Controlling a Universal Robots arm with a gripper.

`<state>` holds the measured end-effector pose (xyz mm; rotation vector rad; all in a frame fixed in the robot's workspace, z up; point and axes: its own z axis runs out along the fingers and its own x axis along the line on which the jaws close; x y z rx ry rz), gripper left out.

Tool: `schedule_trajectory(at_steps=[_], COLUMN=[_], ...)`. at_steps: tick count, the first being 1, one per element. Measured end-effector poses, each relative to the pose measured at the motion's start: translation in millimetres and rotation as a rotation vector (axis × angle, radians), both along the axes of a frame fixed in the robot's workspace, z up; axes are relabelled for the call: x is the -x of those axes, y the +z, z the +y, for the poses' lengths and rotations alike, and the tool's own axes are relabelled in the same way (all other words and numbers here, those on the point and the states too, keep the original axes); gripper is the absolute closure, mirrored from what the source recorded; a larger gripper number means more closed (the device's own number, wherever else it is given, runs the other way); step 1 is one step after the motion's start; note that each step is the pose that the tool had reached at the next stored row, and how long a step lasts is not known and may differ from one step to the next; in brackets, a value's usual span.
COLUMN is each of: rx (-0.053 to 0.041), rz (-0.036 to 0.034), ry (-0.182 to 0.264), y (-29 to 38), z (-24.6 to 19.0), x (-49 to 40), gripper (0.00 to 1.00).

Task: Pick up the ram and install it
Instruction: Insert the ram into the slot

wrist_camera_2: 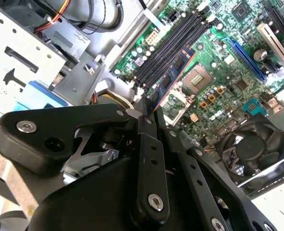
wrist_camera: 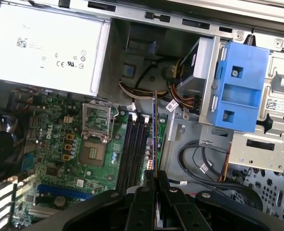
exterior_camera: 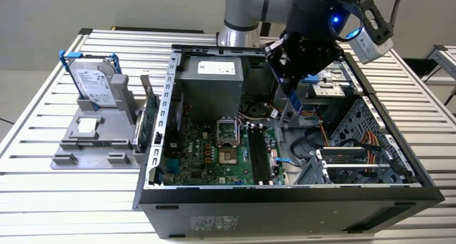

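The gripper (exterior_camera: 289,79) pinches the ram (exterior_camera: 292,102) by its upper end, fingers pressed tight against both faces. The stick hangs edge-down over the motherboard's memory slots (wrist_camera: 134,144).

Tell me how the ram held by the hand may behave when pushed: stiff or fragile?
Probably stiff and light: the ram hangs straight below the hand without sagging. Likely fragile: it looks very thin edge-on, so sideways pushes might crack it.

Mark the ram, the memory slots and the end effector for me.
ram (wrist_camera_2: 174,74): second wrist view, on its chip-covered face.
memory slots (wrist_camera: 133,144): first wrist view, mid-length of the dark rows.
end effector (wrist_camera: 154,176): first wrist view, between the fingertips clamping the ram.
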<state>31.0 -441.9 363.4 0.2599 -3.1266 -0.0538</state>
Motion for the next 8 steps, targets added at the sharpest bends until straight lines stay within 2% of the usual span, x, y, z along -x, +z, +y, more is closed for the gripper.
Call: schedule_trajectory(at_steps=[8], rx=[0.0001], rz=[0.0000], ry=[-0.009], y=[-4.4], z=[-0.2], x=[-0.2], gripper=[1.00])
